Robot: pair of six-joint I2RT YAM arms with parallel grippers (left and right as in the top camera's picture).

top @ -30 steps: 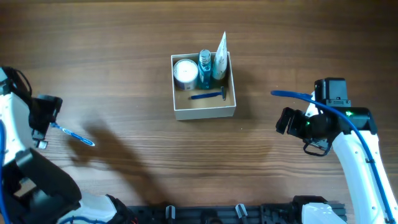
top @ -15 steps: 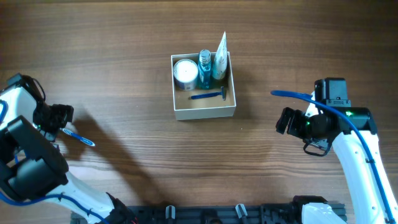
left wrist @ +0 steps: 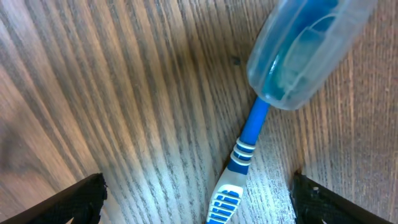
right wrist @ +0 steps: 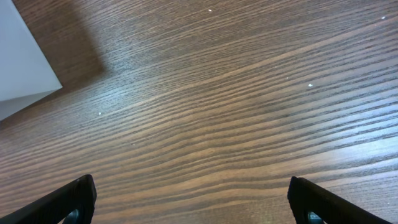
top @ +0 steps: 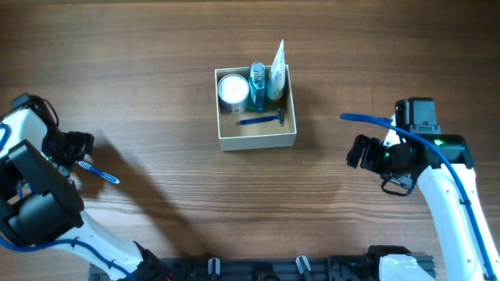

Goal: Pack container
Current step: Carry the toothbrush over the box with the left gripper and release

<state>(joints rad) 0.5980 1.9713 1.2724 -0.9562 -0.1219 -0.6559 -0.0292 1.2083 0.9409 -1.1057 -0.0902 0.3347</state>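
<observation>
Well, from above, the container point(top: 258, 142) sits in the middle of the table point(top: 156, 62) with a jar point(top: 233, 92), bottle point(top: 258, 86), tube point(top: 276, 74) and razor point(top: 262, 120) inside. The toothbrush point(top: 98, 172) lies far left, by the left gripper point(top: 76, 148). On the left wrist view, its fingers point(left wrist: 81, 199) are wide apart with the toothbrush between them, not touching it. I think it is ready to pinch. On the right wrist view, the right gripper point(right wrist: 191, 186) is wide open too, holding nothing, waiting off to the container's side.

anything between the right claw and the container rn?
No. Overhead shows only bare table between the right claw and the container. The right wrist view agrees: plain wood grain up to the container's white corner.
</observation>
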